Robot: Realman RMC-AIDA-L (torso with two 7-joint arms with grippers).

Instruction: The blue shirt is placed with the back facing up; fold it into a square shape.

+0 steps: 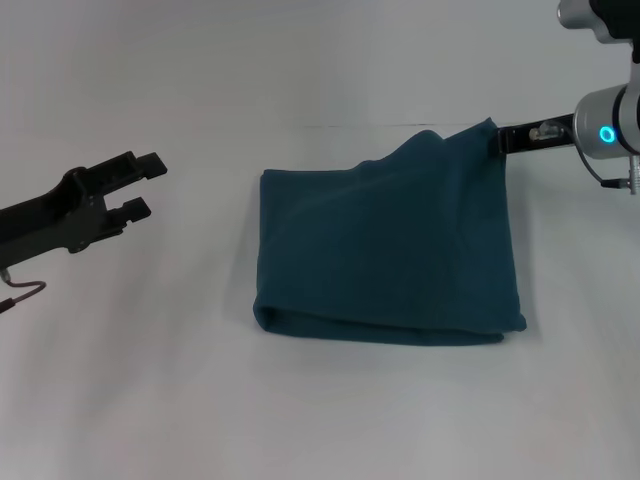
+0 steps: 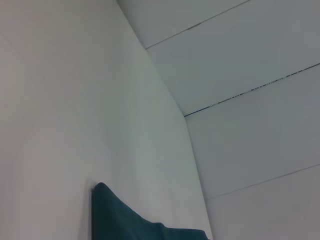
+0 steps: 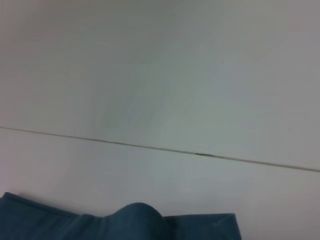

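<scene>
The white bench (image 1: 150, 400) lies bare across the near part of the head view. In its middle rests the blue shirt (image 1: 385, 260), folded into a roughly square bundle with a rounded, doubled fold along the near edge and its plain surface showing. The near corners and the far left corner lie flat on the bench, while the far right corner is drawn up into a peak above the rest of the cloth.

To the left and well apart from the shirt, the left gripper (image 1: 140, 185) hangs over the bench, its dark jaws apart with nothing between them. The left wrist view shows only a pointed edge of the shirt (image 2: 115, 220) against the bench.

Farther back on the right, the right gripper (image 1: 497, 140) has its jaws clamped on the raised far right corner of the shirt. The right wrist view shows the cloth (image 3: 135, 222) bunched close in front of the camera, with a thin seam line across the white surface beyond.
</scene>
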